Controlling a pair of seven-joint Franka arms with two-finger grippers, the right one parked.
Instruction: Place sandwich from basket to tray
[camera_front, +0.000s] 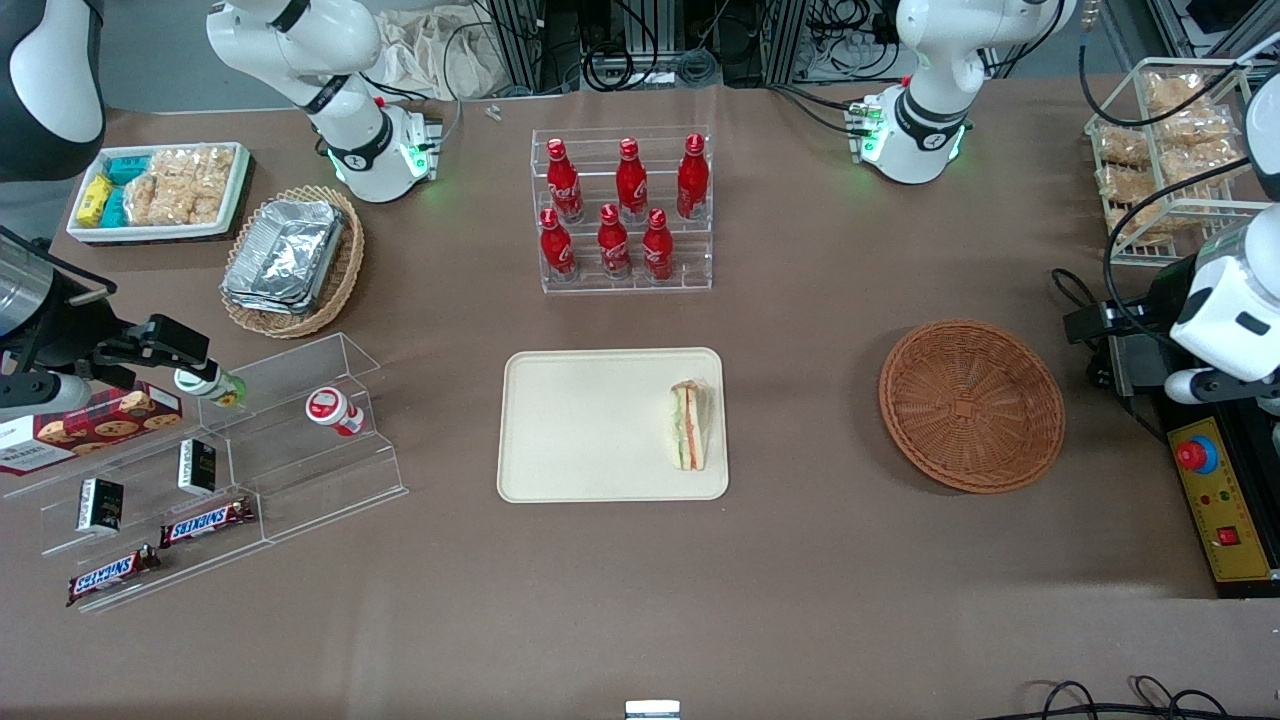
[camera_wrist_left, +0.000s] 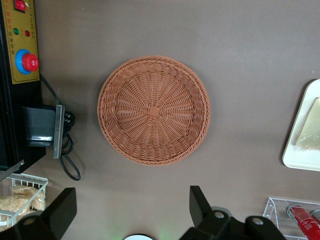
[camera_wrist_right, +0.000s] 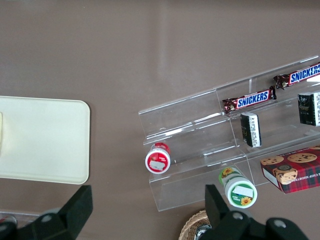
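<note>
The sandwich (camera_front: 688, 425) lies flat on the cream tray (camera_front: 590, 425), at the tray's edge nearest the working arm's end of the table, its orange, red and green filling showing along one side. In the left wrist view only a pale corner of the sandwich (camera_wrist_left: 309, 134) shows, resting on the rim end of the tray (camera_wrist_left: 300, 145).

The reddish-brown wicker basket (camera_front: 971, 404) sits on the brown table (camera_front: 800, 560) well apart from the tray, toward the working arm's end — nothing lies in it, and its woven bottom is bare in the wrist view (camera_wrist_left: 154, 110).

The left gripper (camera_wrist_left: 130, 212) hangs high above the table beside the basket, its two dark fingers (camera_wrist_left: 200, 202) spread wide apart and holding nothing.

Farther from the front camera than the tray stands a clear rack of red cola bottles (camera_front: 625, 205). Toward the parked arm's end are a tan basket of foil trays (camera_front: 290, 258), a white tray of snack packets (camera_front: 160, 190) and a clear stepped shelf (camera_front: 250, 460) with Snickers bars (camera_front: 205, 520).
</note>
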